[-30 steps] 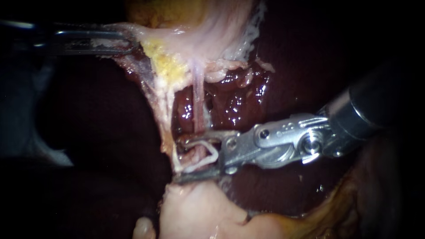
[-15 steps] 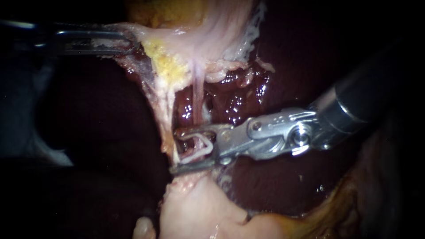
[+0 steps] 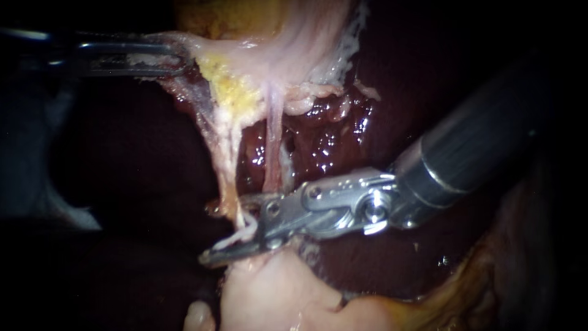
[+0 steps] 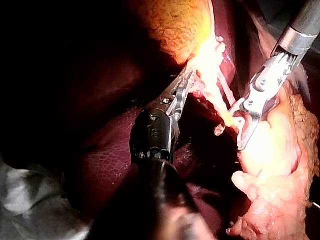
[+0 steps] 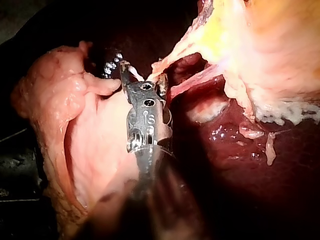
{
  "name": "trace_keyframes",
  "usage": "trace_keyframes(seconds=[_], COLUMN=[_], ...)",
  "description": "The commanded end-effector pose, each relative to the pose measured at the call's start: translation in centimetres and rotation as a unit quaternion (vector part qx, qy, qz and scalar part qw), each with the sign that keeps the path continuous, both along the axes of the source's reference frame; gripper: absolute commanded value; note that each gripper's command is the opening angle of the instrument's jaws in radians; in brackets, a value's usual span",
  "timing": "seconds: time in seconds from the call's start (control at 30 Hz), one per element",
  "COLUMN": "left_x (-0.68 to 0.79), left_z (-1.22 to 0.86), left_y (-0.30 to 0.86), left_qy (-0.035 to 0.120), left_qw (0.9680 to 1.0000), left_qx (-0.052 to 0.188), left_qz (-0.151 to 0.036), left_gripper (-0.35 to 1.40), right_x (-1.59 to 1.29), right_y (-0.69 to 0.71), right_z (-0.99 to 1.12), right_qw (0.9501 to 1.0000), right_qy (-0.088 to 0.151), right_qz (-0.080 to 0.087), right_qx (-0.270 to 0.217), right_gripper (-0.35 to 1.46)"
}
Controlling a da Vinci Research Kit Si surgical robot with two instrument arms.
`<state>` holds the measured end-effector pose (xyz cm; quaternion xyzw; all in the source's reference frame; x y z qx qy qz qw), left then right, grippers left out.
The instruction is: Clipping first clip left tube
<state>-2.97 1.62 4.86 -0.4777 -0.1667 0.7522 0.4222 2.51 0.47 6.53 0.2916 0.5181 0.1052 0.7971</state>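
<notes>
Right instrument's steel hand clasps a white clip on the stringy left tube; left instrument pinches pale membrane.

Light pools at centre: glare glints off the wet liver and the right instrument; edges sink into shadow.

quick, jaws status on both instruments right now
left instrument: shut on pale tissue
right instrument: open, holding white clip

Left instrument lies level, clamped on tissue; right instrument slants down from upper right, narrowed around a clip.
</notes>
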Motion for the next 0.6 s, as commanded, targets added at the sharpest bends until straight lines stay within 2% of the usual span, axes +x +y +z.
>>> trace_keyframes(seconds=[0.03,0.37,0.6], left_x=[0.0,-0.01,0.0], left_z=[0.0,0.01,0.01], left_y=[0.0,0.01,0.01], left_qy=[0.0,0.0,0.0], left_qw=[1.0,1.0,1.0], left_qx=[0.0,0.0,0.0], left_qz=[0.0,0.0,0.0], left_gripper=[-0.35,-0.35,-0.35], right_x=[0.03,0.12,0.19], right_y=[-0.01,-0.06,-0.09], right_z=[0.01,-0.05,-0.25], right_qw=[1.0,0.9989,0.9972], right_qy=[0.001,0.016,0.027], right_qz=[0.002,0.024,0.036], right_qx=[0.001,0.037,0.059], right_gripper=[0.46,0.45,0.43])
